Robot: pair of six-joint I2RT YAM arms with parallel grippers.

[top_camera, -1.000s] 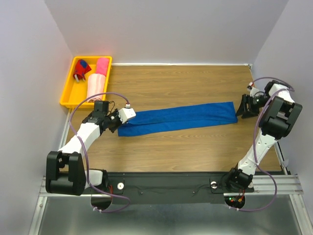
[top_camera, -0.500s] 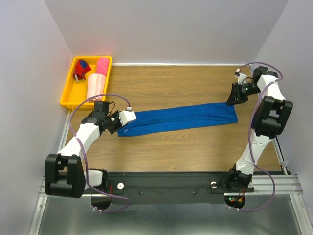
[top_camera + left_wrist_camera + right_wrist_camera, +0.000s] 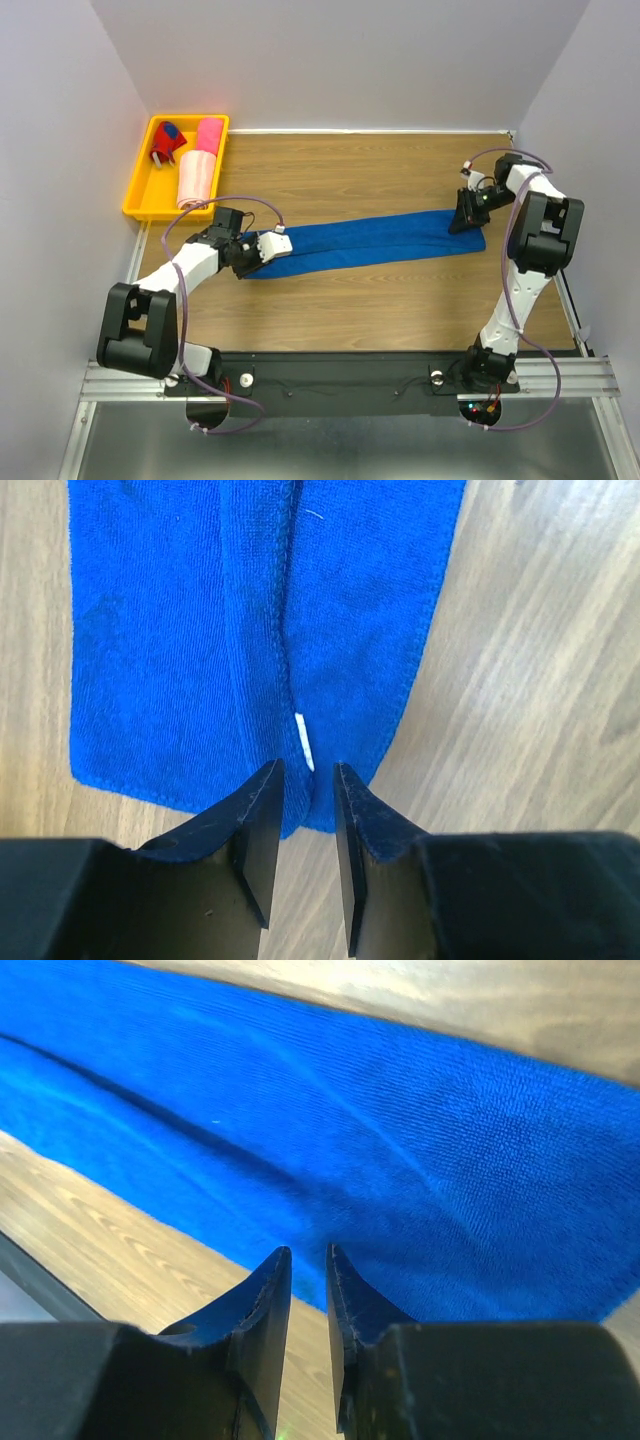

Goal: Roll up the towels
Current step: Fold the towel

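Observation:
The royal blue towel (image 3: 370, 240) lies flat, long and narrow, across the middle of the wooden table. My left gripper (image 3: 247, 258) hangs over its left end; in the left wrist view (image 3: 307, 767) the jaws stand a thin slit apart at the towel's short edge (image 3: 180, 680), with nothing held between them. My right gripper (image 3: 460, 222) is over the towel's right end; in the right wrist view (image 3: 308, 1250) its jaws are also a thin slit apart above the blue cloth (image 3: 420, 1130), holding nothing. The hot pink towel (image 3: 208, 133) and the pale pink towel (image 3: 198, 180) lie in the tray.
The yellow tray (image 3: 135, 195) sits at the back left corner and also holds a small red and blue item (image 3: 165, 145). White walls close in the table on the left, back and right. A black rail (image 3: 340, 375) runs along the near edge.
My right gripper has swung from beyond the towel's right end, back and then left, onto that end. My left gripper has shifted slightly right over the left end. The towel has not moved.

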